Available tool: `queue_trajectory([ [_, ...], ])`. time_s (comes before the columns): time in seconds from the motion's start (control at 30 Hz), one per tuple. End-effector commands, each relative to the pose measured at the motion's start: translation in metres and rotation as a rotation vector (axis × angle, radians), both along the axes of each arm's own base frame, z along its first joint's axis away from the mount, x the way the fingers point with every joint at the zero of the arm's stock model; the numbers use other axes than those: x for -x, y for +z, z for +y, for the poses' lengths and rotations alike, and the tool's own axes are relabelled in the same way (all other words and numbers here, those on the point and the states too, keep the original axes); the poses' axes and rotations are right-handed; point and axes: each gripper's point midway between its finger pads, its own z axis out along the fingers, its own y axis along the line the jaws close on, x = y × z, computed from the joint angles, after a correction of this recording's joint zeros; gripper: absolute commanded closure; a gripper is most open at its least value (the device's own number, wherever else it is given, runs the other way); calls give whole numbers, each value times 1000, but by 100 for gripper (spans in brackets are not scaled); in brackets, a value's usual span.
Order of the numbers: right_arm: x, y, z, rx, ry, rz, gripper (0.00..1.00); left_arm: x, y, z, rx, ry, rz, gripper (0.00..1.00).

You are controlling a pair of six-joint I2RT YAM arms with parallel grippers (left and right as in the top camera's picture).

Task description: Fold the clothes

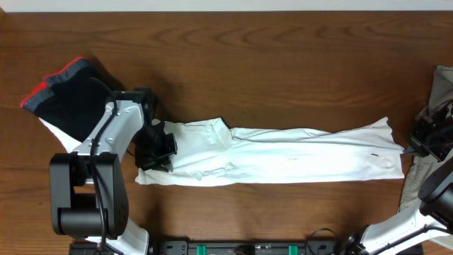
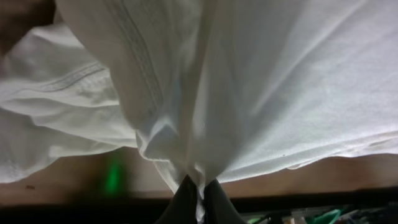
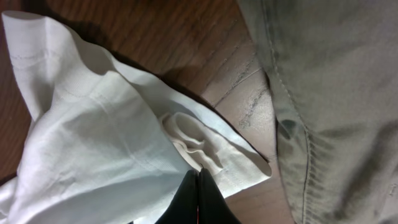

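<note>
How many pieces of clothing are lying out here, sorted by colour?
White cotton T-shirt: 1
Black garment with red trim: 1
Grey-green garment: 1
Total: 3

Readable text, labels, numbers: none in any view; white T-shirt shows plain cloth and stitched hems only; small dark mark toward its 3 o'clock end, too small to read.
</note>
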Motion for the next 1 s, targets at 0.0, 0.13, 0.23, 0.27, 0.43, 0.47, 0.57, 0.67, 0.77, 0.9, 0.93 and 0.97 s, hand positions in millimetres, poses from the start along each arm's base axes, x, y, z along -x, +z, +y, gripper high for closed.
queue_trajectory([
  [0.0,-6,11,-4,38,-2,-25,99,2,-1,6,-37,-8,8,94],
  [0.13,-5,11,-4,37,-2,-23,99,-3,-3,6,-36,-7,-15,94],
  [0.23,-5,11,-4,36,-2,-23,99,-8,-5,6,-35,-7,-35,94],
  [0.27,-5,11,-4,36,-2,-23,99,-8,-5,6,-35,-7,-37,94],
  [0.43,-5,11,-4,36,-2,-23,99,-1,-15,6,-37,-3,-26,94],
  [0.47,-5,11,-4,36,-2,-23,99,0,-18,6,-38,0,-27,94],
  [0.57,-5,11,-4,36,-2,-23,99,4,-31,6,-39,5,-41,93],
  [0.67,-5,11,-4,36,-2,-22,99,7,-44,9,-62,28,-52,92],
  [0.77,-5,11,-3,30,-3,-23,99,11,-55,18,-121,44,-58,92],
  [0.9,-6,11,-2,25,-3,-27,99,8,-58,25,-164,31,-75,90],
  [0.93,-6,11,-2,25,-3,-28,99,7,-58,25,-163,32,-79,90],
  [0.97,-6,11,-2,25,-3,-27,99,7,-58,25,-163,32,-80,90],
])
